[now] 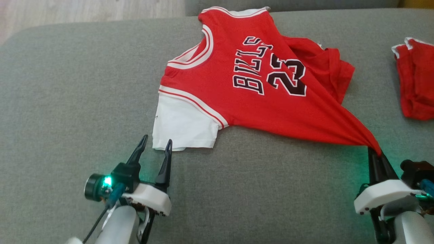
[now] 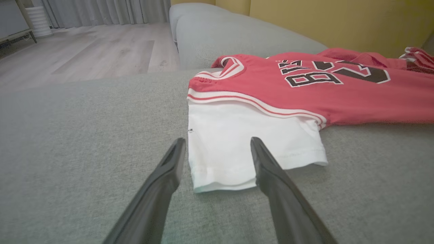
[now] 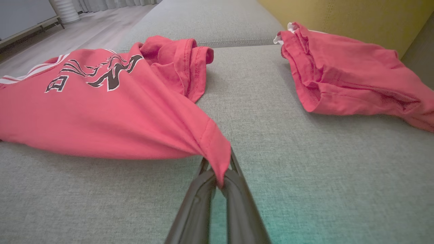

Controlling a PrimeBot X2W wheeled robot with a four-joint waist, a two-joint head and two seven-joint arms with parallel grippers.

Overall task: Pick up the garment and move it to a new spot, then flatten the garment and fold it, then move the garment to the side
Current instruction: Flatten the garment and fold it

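Jersey point(image 1: 257, 84) lies mid-sofa point(image 1: 67, 101), bunched at its far right. My right gripper point(image 1: 374, 152) pinches the near-right hem corner, cloth taut. Left gripper point(image 1: 157, 140) jaws gape at the white sleeve point(image 1: 179, 125). Looks like the pickup grab; next I close left on the sleeve.

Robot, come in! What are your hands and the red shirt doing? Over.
Right gripper shut on jersey hem corner. Left gripper open at white sleeve. Second red garment off right, apart.
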